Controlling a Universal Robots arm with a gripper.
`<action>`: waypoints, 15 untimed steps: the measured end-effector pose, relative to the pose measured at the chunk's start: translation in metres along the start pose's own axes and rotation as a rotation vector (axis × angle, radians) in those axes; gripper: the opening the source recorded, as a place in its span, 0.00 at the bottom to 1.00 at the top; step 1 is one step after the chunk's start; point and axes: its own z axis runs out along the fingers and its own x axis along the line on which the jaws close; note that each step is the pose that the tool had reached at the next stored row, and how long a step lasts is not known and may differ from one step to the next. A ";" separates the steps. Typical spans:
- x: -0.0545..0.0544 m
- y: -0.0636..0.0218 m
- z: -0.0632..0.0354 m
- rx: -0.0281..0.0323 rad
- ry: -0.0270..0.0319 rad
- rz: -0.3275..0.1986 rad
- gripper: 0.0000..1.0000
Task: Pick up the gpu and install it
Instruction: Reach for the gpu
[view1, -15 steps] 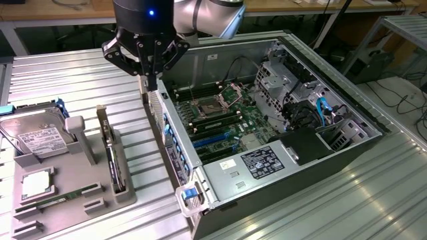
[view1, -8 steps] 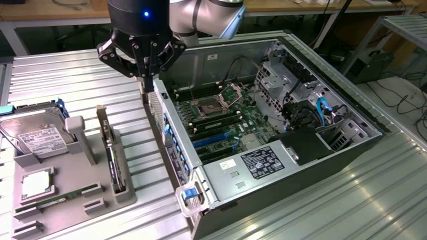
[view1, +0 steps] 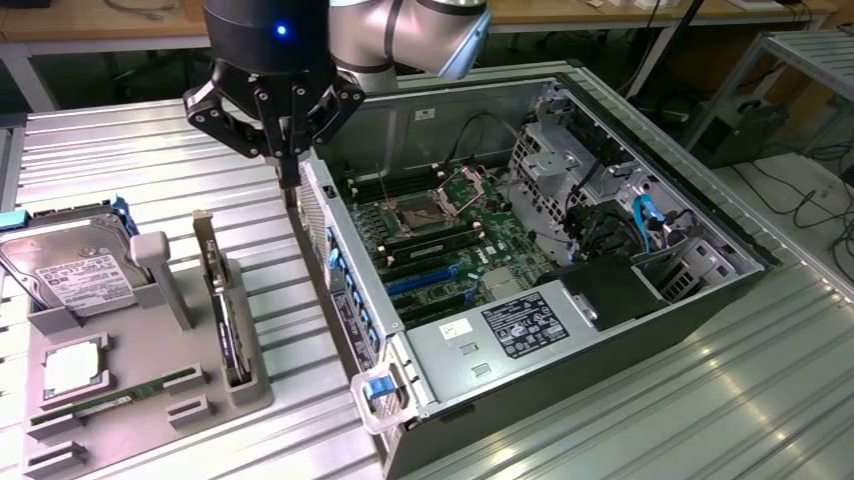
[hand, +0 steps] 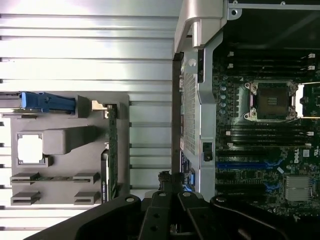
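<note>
One gpu (view1: 230, 330) stands on edge in the single grey holder tray (view1: 147, 350), beside one hard drive (view1: 67, 265) and one memory stick (view1: 120, 395). One open computer case (view1: 441, 120) lies alongside. The gripper (view1: 286, 175), fingers pressed together and holding nothing, hangs over the case's wall nearest the tray, apart from the gpu.

Gripper (view1: 287, 176), fingers together, at the case (view1: 441, 105) edge — gpu (view1: 223, 308) upright in grey holder (view1: 140, 350).

Table (view1: 120, 160) ribbed shiny metal; holder (view1: 147, 350) matt grey plastic; case (view1: 400, 125) bare metal; end effector (view1: 287, 178) smooth black.
</note>
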 end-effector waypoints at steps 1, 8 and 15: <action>0.002 -0.0002 -0.0001 0.0000 0.0000 0.000 0.11; 0.013 -0.0024 -0.0004 0.0000 0.0000 0.000 0.11; 0.024 -0.0042 -0.0008 0.0000 0.0001 -0.001 0.11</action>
